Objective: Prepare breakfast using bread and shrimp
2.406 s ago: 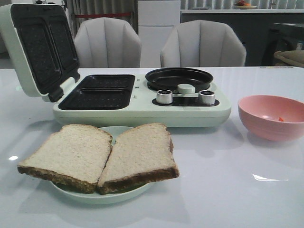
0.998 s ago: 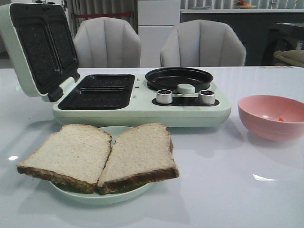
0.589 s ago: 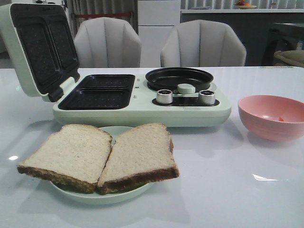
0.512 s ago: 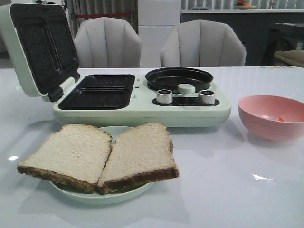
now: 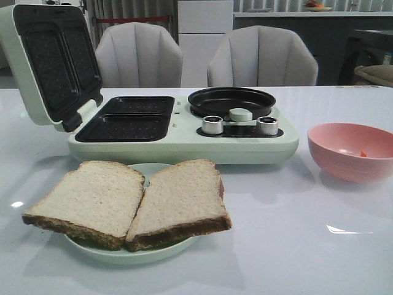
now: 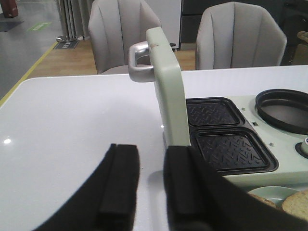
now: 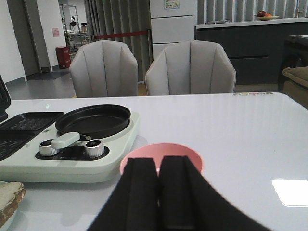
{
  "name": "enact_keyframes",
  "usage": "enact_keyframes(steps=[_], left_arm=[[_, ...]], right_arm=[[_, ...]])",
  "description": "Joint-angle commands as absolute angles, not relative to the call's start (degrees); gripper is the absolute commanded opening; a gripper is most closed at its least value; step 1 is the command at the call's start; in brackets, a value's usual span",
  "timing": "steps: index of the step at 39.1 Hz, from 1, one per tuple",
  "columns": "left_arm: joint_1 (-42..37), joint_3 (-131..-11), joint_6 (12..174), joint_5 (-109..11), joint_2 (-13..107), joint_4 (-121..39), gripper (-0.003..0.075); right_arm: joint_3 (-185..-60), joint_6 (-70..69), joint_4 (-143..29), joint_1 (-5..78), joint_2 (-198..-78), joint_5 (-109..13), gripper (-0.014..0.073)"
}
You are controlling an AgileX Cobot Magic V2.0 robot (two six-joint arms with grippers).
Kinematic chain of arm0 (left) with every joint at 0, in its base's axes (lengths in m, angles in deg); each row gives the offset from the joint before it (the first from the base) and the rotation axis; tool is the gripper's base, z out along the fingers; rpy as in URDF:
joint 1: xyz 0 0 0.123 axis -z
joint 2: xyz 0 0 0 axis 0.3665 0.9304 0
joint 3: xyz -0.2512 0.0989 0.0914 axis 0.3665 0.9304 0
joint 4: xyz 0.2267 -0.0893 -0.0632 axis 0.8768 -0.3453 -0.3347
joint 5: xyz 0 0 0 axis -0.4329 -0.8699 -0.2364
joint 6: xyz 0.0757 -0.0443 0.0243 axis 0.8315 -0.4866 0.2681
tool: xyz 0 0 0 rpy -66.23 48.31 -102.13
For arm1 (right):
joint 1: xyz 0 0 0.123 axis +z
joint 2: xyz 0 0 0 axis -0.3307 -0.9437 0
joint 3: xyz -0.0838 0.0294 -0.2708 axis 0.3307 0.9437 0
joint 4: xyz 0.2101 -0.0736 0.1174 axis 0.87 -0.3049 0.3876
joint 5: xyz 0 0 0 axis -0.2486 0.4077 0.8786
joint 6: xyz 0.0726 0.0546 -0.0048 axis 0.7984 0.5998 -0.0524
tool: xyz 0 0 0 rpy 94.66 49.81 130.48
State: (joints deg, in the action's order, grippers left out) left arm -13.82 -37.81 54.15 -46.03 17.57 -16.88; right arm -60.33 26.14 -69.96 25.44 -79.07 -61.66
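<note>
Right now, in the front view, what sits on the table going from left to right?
Open lid → left bread slice → right bread slice → round black pan → pink bowl, with an orange-red speck inside.

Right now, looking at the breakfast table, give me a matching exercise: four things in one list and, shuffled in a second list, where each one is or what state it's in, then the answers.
Things:
1. bread
2. pink bowl
3. sandwich maker lid
4. round black pan

Place or state:
A. swung up and open
B. lying on the pale green plate, two slices side by side
C. set into the right half of the green appliance, empty
D. standing alone on the table to the right of the appliance

Pairs: 1-B, 2-D, 3-A, 4-C
</note>
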Motion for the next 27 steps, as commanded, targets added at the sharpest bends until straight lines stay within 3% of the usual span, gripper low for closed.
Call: enact_keyframes(steps=[1,5,27], left_arm=[[-13.89,-39.95,53.8,-41.39,18.1,-17.54,0.0477],[-13.89,-39.95,53.8,-41.39,18.1,-17.54,0.0564],[-10.58,-39.46,54.32,-45.14,18.1,-8.26,0.0566]], right_arm=[[-61.2,25.82,-70.12,25.27,-77.8,-66.94,0.0146],[-61.2,25.82,-70.12,25.27,-77.8,-66.94,0.0146],[-61.2,25.82,-70.12,25.27,-77.8,-66.94,0.0146]])
